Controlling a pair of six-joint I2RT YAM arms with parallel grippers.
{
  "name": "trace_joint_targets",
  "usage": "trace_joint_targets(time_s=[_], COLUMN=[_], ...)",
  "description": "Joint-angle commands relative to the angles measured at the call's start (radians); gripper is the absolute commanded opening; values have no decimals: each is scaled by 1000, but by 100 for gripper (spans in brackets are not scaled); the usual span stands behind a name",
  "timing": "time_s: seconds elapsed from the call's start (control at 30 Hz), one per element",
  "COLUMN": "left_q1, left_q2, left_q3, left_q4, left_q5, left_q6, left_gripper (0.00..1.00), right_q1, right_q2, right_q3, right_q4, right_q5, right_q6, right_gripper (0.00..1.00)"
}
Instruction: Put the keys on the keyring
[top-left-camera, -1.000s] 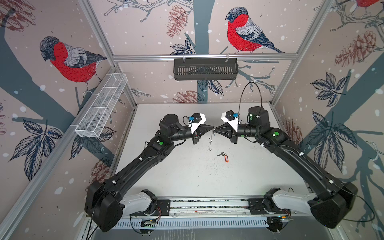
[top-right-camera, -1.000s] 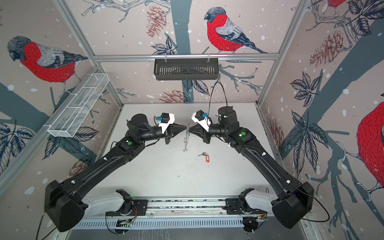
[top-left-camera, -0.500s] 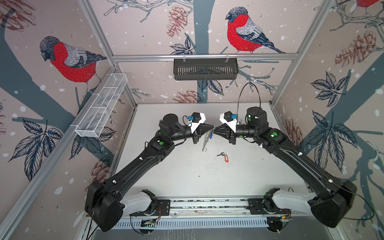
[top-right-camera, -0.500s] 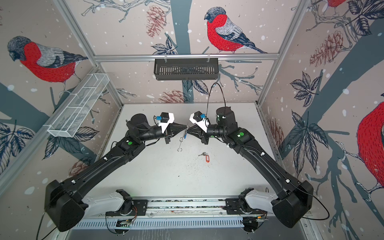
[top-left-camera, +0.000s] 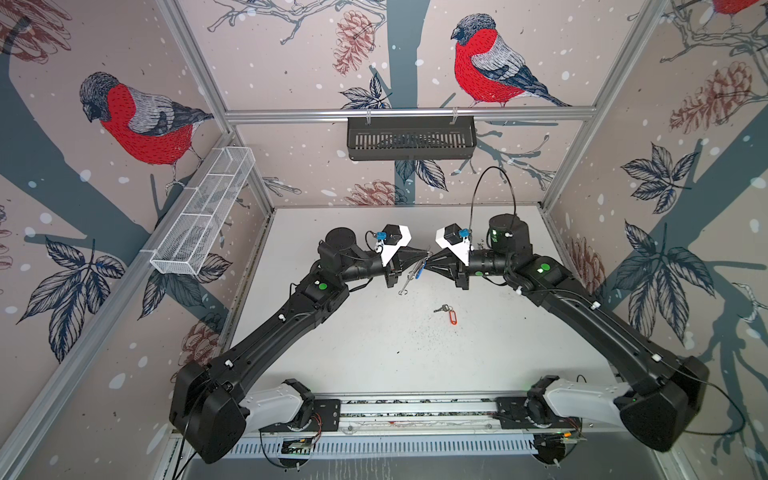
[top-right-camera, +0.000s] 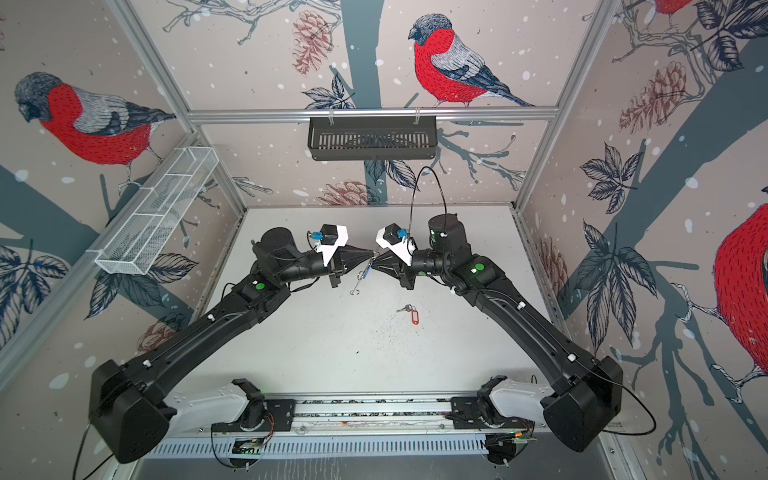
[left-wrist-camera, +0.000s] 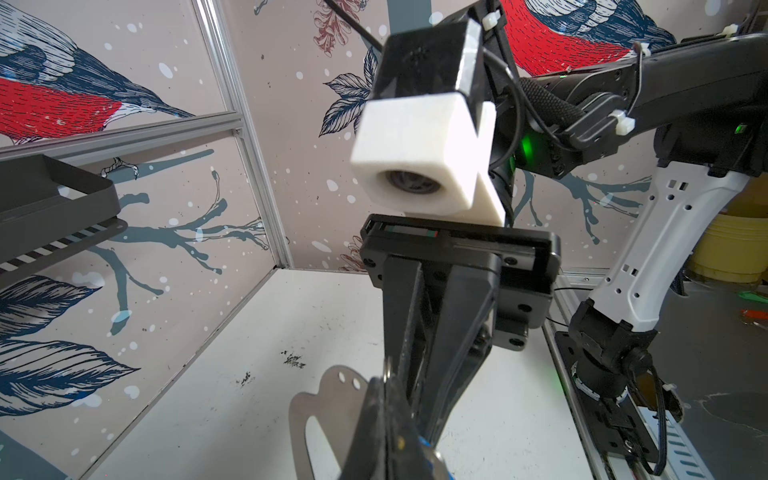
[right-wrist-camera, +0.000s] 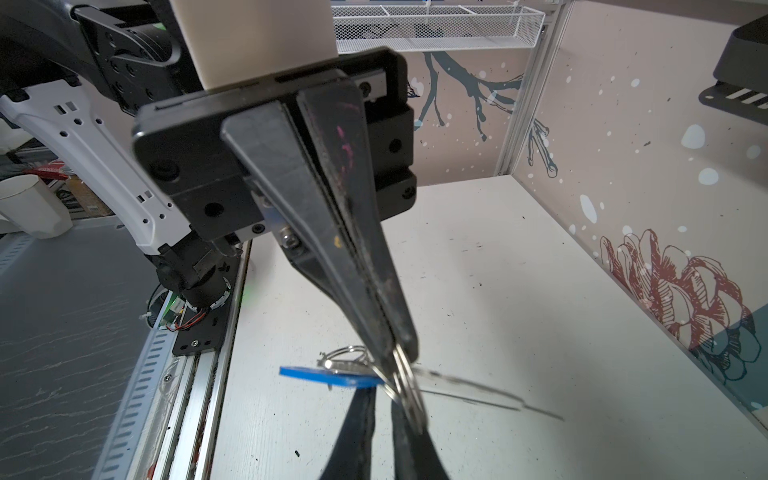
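Both grippers meet tip to tip above the middle of the white table (top-left-camera: 374, 353). My left gripper (top-left-camera: 425, 252) (left-wrist-camera: 388, 386) is shut on the keyring (top-left-camera: 409, 277) (left-wrist-camera: 316, 415), a thin grey plate that hangs tilted below the tips. My right gripper (top-left-camera: 428, 260) (right-wrist-camera: 386, 400) is slightly open and empty beside the blue-tagged keys (right-wrist-camera: 328, 376) (top-left-camera: 421, 270), right against the plate's edge. The red-tagged keys (top-left-camera: 449, 314) (top-right-camera: 410, 313) lie flat on the table, nearer the front and to the right of the grippers.
A black slotted basket (top-left-camera: 411, 137) hangs on the back rail. A white wire basket (top-left-camera: 203, 224) is fixed along the left wall. The arms' base rail (top-left-camera: 415, 409) runs along the table's front edge.
The right gripper has pressed slightly left into the left gripper's tip. The plate's lower end has swung left, from hanging straight to tilted. The blue tag now shows beside it.
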Motion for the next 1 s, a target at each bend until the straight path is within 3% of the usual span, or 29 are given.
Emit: trace_joint_targets(time_s=[0.0, 0.37, 0.73, 0.97], left_q1=[0, 0, -1, 0], left_q2=[0, -3, -8, -22], left_q3=[0, -23, -49, -75], left_q4=[73, 100, 133, 152], left_q5=[18, 24, 17, 2], left_q6=[-16, -31, -47, -53], left_gripper=[0, 0, 0, 0], right_q1=[4, 9, 6, -22], right_q2=[4, 4, -7, -70], right_q3=[11, 13, -12, -60], right_q4=[20, 16, 13, 28], right_q5=[-21, -20, 28, 61], right_q6=[2, -2, -4, 14], right_gripper=[13, 21, 40, 43])
